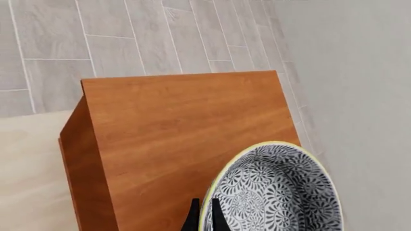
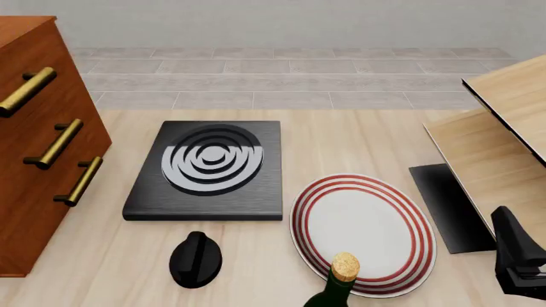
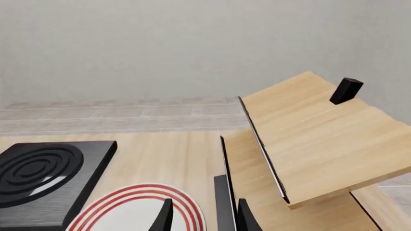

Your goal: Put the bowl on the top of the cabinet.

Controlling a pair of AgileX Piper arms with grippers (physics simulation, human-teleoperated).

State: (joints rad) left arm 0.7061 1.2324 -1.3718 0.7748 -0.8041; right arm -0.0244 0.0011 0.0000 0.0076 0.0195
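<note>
The left gripper point(image 1: 204, 216) pinches the bowl point(image 1: 276, 192) by its rim above the cabinet point(image 1: 186, 130); it looks rigid, glazed, slippery and breakable.

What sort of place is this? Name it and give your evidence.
Probably a simulated kitchen-style tabletop: a black cooktop with ring burner, a red-ringed plate and a corked bottle sit on a wooden table, with a drawer cabinet alongside.

L gripper point(image 1: 204, 214) pinches the bowl point(image 1: 273, 192) by its rim. Bowl's over the cabinet point(image 1: 186, 139) top; contact unclear.
</note>
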